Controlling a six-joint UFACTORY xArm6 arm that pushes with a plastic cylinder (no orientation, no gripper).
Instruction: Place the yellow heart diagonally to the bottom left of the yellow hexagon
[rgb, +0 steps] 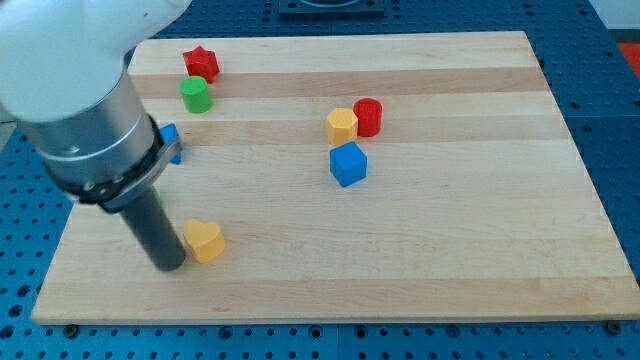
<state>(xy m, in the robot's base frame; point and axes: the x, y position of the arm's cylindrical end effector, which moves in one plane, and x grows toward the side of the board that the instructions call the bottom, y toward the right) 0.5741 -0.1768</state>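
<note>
The yellow heart (205, 240) lies near the bottom left of the wooden board (450, 250). The yellow hexagon (342, 125) sits near the board's middle, touching a red cylinder (368, 117) on its right. My tip (168, 265) is just to the left of the yellow heart, touching or almost touching it. The heart is far to the lower left of the hexagon.
A blue cube (348, 164) sits just below the yellow hexagon. A red star (201, 64) and a green cylinder (196, 95) are at the top left. A blue block (171, 140) is partly hidden behind the arm (90, 110).
</note>
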